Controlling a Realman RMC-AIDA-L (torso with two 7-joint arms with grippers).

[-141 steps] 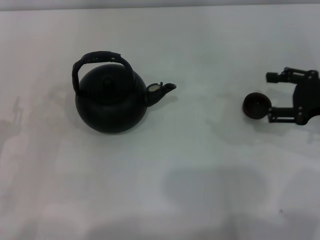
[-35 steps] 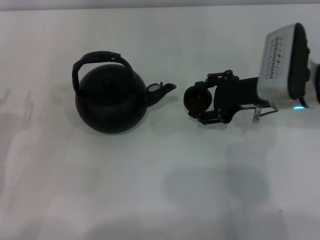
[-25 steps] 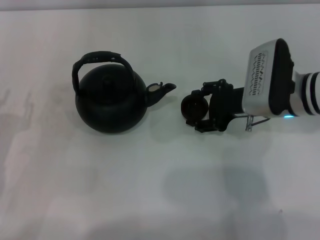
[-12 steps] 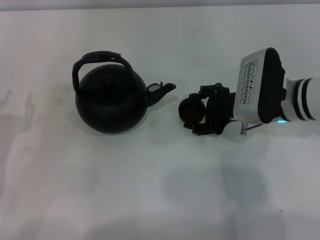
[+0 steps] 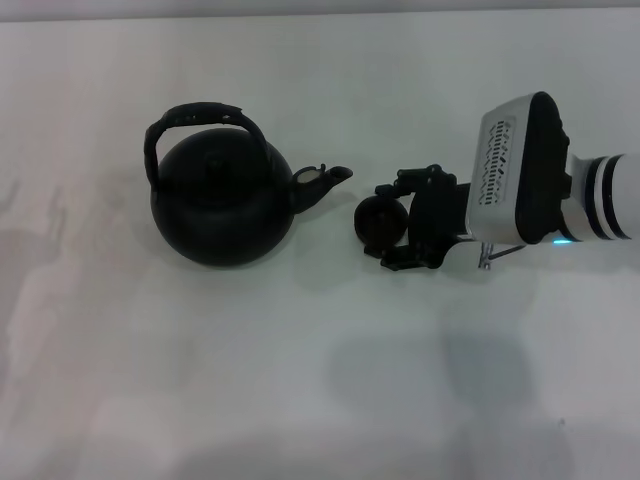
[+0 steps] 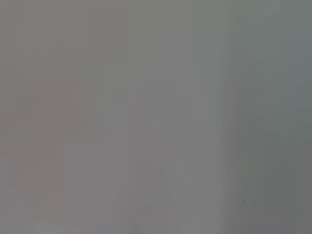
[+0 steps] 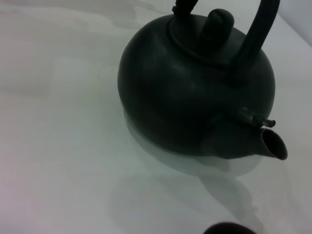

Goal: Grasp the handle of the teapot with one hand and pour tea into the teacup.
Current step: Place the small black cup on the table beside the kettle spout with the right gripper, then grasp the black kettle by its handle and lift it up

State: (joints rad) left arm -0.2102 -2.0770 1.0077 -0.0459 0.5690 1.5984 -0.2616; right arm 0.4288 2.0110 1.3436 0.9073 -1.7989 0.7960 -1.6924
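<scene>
Reaching at a downward slant across the white tabletop (image 5: pixel 300 380) from its right edge, the right gripper (image 5: pixel 392 222) clasps the tiny round dark teacup (image 5: pixel 379 220) just off the spout of the round matte-black teapot (image 5: pixel 222 200), left of centre.

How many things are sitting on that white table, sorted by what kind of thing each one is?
Teapots: 1, the teapot, standing free.
Teacups: 1, the teacup, just off the spout, between the fingers of the right end effector.
Total: 2, both dark, on the table.
</scene>
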